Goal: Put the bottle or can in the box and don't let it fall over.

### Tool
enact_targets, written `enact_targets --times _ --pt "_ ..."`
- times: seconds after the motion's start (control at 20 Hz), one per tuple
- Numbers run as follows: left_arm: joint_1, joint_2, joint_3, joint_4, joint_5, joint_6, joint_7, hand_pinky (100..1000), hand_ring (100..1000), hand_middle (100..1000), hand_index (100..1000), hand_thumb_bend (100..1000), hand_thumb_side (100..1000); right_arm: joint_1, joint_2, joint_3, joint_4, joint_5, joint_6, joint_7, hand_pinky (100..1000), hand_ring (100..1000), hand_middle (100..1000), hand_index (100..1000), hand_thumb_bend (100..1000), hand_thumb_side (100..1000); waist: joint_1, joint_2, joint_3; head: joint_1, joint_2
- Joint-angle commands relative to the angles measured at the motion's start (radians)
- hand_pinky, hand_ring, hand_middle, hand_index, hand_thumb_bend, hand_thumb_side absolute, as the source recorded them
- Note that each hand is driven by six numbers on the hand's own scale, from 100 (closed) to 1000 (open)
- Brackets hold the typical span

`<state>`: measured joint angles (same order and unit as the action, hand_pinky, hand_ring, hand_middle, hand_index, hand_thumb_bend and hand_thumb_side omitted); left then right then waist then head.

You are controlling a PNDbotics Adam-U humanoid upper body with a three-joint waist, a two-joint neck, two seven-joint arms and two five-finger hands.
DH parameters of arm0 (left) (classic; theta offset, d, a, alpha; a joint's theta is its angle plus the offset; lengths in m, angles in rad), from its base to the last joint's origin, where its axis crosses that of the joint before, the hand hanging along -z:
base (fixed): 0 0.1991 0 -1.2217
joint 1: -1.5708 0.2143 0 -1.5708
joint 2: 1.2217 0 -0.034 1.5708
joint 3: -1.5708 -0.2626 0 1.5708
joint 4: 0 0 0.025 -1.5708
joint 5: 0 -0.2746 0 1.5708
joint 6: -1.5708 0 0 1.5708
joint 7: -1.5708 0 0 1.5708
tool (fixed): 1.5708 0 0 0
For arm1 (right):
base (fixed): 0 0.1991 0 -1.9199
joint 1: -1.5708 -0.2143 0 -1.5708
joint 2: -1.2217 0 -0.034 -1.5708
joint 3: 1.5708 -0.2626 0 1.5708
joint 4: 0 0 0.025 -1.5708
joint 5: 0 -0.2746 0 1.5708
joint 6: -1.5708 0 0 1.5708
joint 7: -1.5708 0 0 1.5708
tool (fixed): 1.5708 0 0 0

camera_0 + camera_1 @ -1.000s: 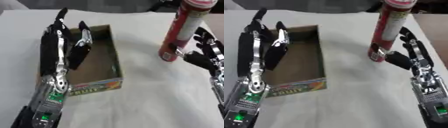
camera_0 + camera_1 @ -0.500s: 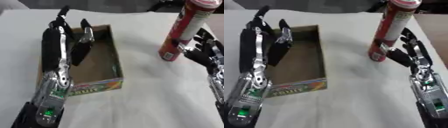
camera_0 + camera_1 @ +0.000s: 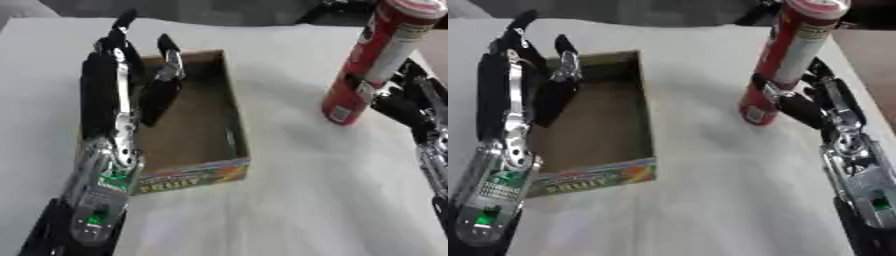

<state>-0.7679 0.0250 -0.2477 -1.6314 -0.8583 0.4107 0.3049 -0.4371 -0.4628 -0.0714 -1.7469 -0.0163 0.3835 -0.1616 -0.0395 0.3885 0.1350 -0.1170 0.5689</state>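
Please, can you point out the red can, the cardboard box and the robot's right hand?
red can [image 3: 791,60], right eye view, middle of its body
cardboard box [image 3: 188,178], left eye view, printed front wall
right hand [image 3: 840,131], right eye view, palm

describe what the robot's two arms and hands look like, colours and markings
Both hands are black with silver metal links along the fingers. The left hand sits on a silver-grey forearm carrying a green patch and a small green light near the wrist. The right hand has a similar silver forearm with a green mark lower down.
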Motion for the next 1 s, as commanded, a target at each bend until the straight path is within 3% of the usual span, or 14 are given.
enact_targets --times 0.05,1.0 --pt "-0.024 -0.004 0.014 -0.005 0.005 -0.004 0.01 534 548 294 910 100 696 -0.02 -0.039 -0.004 0.003 -0.016 -0.007 0.002 1000 1000 978 1000 544 412 -0.001 -0.016 0.0 -0.002 -0.015" --pt "-0.053 0.0 0.05 -0.009 0.01 -0.004 0.03 538 550 287 890 100 691 -0.069 -0.074 0.001 0.035 -0.088 -0.027 0.014 1000 1000 967 1000 513 394 -0.006 0.006 0.009 -0.003 -0.029"
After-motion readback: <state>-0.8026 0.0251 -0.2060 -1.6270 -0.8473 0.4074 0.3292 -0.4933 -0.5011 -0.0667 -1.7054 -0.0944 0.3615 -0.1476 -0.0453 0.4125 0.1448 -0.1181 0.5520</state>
